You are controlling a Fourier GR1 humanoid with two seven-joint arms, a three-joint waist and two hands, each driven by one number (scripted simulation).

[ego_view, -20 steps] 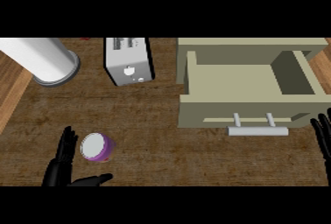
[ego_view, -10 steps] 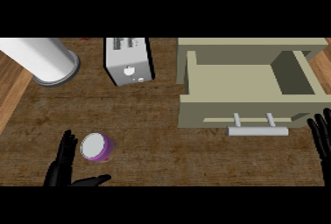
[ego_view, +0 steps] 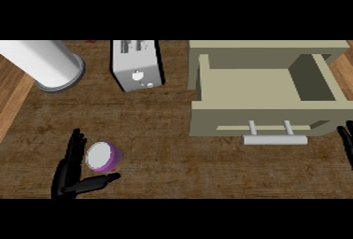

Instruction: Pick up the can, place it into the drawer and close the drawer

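— Looking at the lower left of the frame: the left hand [ego_view: 69, 168] sits beside the can [ego_view: 103, 156], fingers [ego_view: 72, 149] straight along its left side, thumb [ego_view: 96, 181] reaching under it toward the bottom of the frame. Nothing is curled round it yet, so I judge the grasp is the step in hand.

— How would you do it well?

— Close fingers and thumb on opposite sides of the purple wall, not on the pale lid, then lift straight before crossing to the drawer [ego_view: 265, 95], which stands pulled out at the upper right, well apart from the can.

— Which way does the can point?

— Its pale end faces up and slightly to the upper left, so its long axis seems near upright on the counter [ego_view: 179, 158], a little tilted.

— And the right hand [ego_view: 345, 142]?

— Only straight, relaxed fingers show at the right edge, near the drawer's handle [ego_view: 274, 139], holding nothing.
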